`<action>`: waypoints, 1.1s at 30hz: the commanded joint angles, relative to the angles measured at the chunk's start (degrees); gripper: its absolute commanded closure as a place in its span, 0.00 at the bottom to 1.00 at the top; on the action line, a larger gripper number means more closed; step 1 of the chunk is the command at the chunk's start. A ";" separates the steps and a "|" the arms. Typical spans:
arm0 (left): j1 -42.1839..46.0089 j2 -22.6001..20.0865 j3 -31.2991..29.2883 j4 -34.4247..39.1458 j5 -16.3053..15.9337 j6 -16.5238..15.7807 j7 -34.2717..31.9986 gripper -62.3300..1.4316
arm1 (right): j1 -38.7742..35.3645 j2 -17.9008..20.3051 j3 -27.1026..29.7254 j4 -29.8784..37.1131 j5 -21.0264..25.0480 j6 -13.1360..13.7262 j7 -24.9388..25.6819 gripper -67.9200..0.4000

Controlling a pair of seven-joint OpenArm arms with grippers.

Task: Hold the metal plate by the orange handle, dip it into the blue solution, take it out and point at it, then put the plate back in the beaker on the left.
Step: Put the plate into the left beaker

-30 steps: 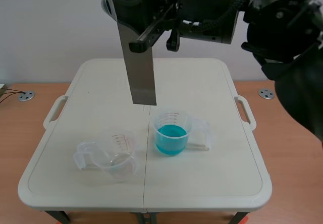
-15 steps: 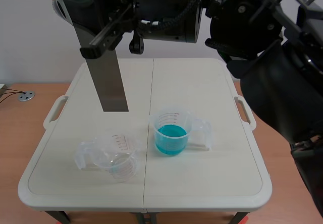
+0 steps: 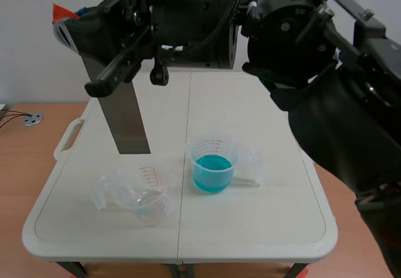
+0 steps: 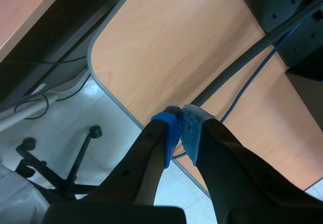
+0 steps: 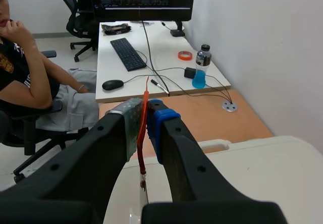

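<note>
A grey metal plate (image 3: 122, 115) hangs upright from its orange handle (image 3: 61, 9), with my right gripper (image 3: 70, 29) shut on that handle; the arm comes in from the right and stretches across the top. The plate's lower edge is just above and behind the empty clear beaker (image 3: 141, 193) on the left. The beaker of blue solution (image 3: 213, 165) stands to the right of it. In the right wrist view the orange handle (image 5: 144, 128) shows edge-on between the pads of my right gripper (image 5: 146, 115). My left gripper (image 4: 180, 128) is shut on nothing, off the table over a wooden desk edge.
Both beakers stand on a white folding table (image 3: 263, 228). In the right wrist view a person (image 5: 25, 62) sits beside a desk holding a keyboard (image 5: 126, 53) and a bottle (image 5: 201, 66). An office chair base (image 4: 60, 168) is on the floor under my left gripper.
My right arm has carried the plate leftward, from above the table's middle seam to above the empty left beaker. Both beakers have stayed put.
</note>
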 commanded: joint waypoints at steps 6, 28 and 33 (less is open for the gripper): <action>0.61 -0.13 -0.20 0.33 -0.39 -0.09 0.98 0.93 | -1.07 -0.33 -0.28 0.68 -1.14 0.44 0.46 0.97; 0.61 0.02 -0.20 0.33 -0.76 -0.11 0.98 0.93 | -1.64 -2.38 -0.37 -15.04 -4.22 0.44 4.70 0.98; 0.61 0.02 -0.20 0.35 -0.76 -0.11 0.96 0.93 | -1.64 -3.26 -0.37 -18.10 -6.73 0.44 6.12 0.98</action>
